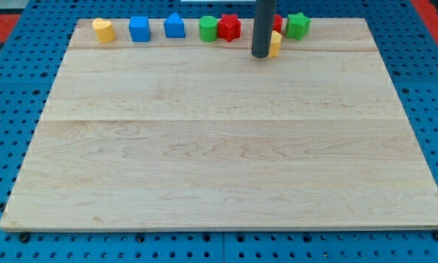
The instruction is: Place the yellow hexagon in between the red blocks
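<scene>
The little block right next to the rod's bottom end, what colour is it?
Yellow. The small yellow hexagon block shows in the camera view, touching my tip on the view's right.

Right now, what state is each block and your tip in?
my tip: down on the board, against the yellow hexagon's left side
yellow hexagon: partly hidden, just below a red block
red block: mostly hidden by the rod
red star: touching green block

Along the view's top edge of the wooden tabletop (226,161), a row is running from left to right: yellow heart-shaped block (103,30), blue cube (139,29), blue house-shaped block (175,25), green cylinder (208,29), red star block (229,27). Further right, my tip (262,55) is standing just left of the yellow hexagon block (276,43), touching or nearly so, with a mostly hidden red block (278,23) sitting behind them and a green star-like block (297,25) lying at the row's right end.
</scene>
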Controlling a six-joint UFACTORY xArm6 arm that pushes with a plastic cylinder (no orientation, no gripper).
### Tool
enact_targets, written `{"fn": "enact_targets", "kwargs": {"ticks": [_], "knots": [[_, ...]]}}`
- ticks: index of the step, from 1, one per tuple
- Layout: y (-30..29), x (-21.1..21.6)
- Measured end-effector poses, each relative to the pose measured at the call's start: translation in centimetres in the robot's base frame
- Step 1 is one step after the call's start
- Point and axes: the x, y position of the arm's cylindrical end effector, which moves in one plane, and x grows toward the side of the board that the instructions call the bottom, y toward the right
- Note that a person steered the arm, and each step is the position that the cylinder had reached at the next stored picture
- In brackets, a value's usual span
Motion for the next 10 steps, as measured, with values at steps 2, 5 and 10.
{"fn": "enact_targets", "kwargs": {"ticks": [2,5,10], "knots": [[5.3,0.7],[-1.7,-1.2],[0.8,-2.2]]}}
